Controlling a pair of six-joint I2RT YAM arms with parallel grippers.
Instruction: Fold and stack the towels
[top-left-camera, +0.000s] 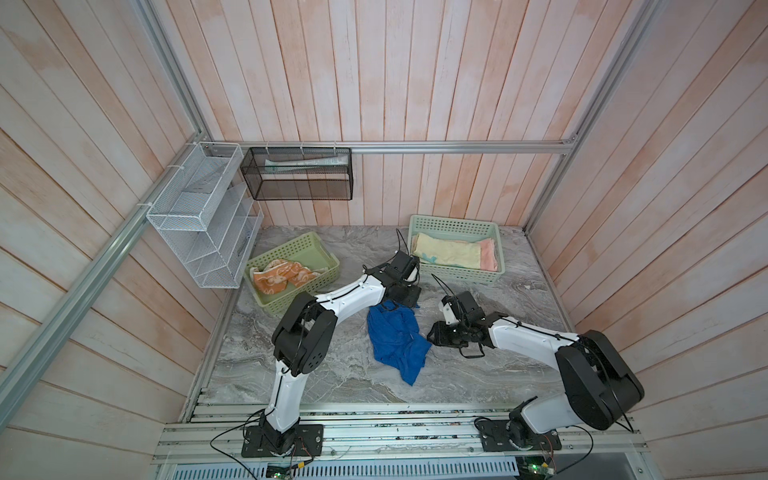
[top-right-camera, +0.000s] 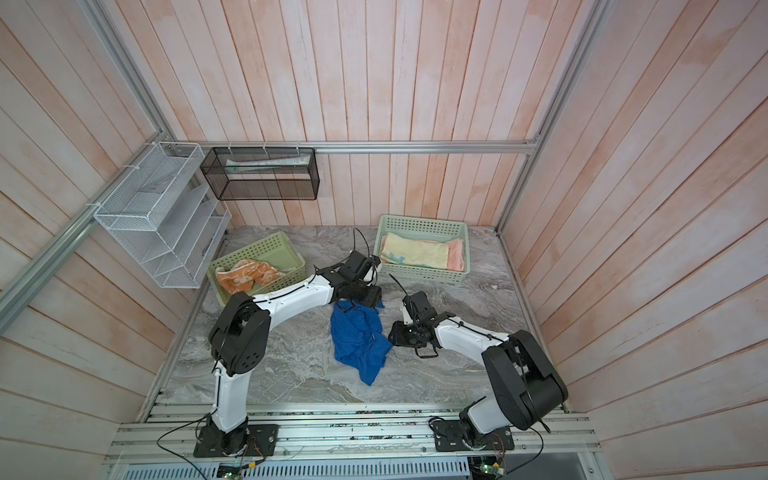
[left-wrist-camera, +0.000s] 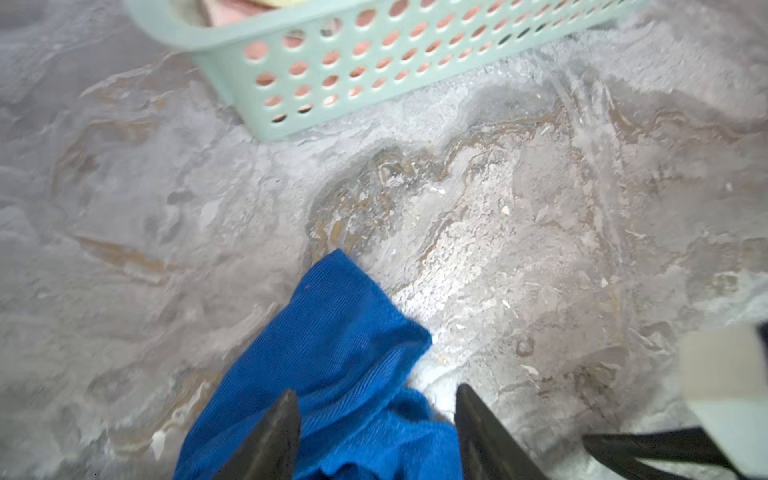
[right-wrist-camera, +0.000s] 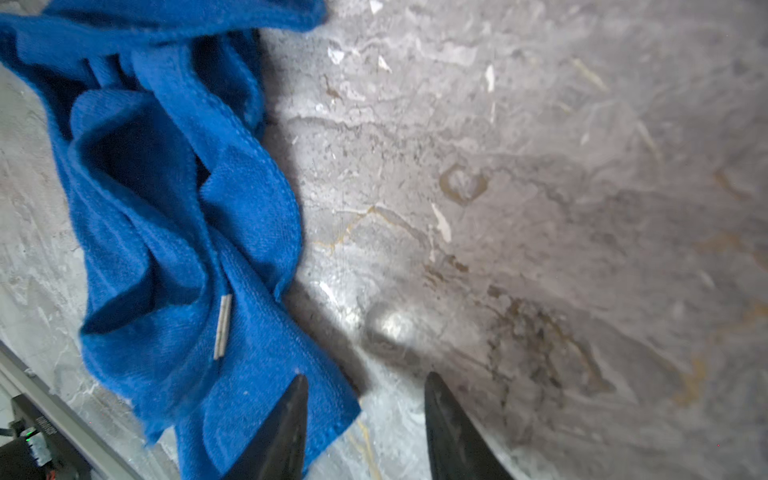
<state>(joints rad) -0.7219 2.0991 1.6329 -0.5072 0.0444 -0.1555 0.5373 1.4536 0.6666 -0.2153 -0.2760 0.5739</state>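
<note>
Towels: blue towel (top-left-camera: 395, 336) lies crumpled and unfolded mid-table (top-left-camera: 478, 374), between both arms. L gripper (left-wrist-camera: 376, 390) sits over its far corner, near the front wall of R basket (top-left-camera: 453, 222). Fingers are apart w/ cloth loose between them; I see nothing pinched. R gripper (right-wrist-camera: 366, 375) is low at the towel's R edge, fingers apart, one over the hem, bare marble in the gap, no hold. Yellow towel (top-left-camera: 446, 251) and pink towel (top-left-camera: 489, 253) lie folded in R basket. Orange towel (top-left-camera: 278, 278) is bunched in L basket (top-left-camera: 291, 245). Open room: bare marble btw the blue towel's near tip and the arm bases, plus the far R side.
</note>
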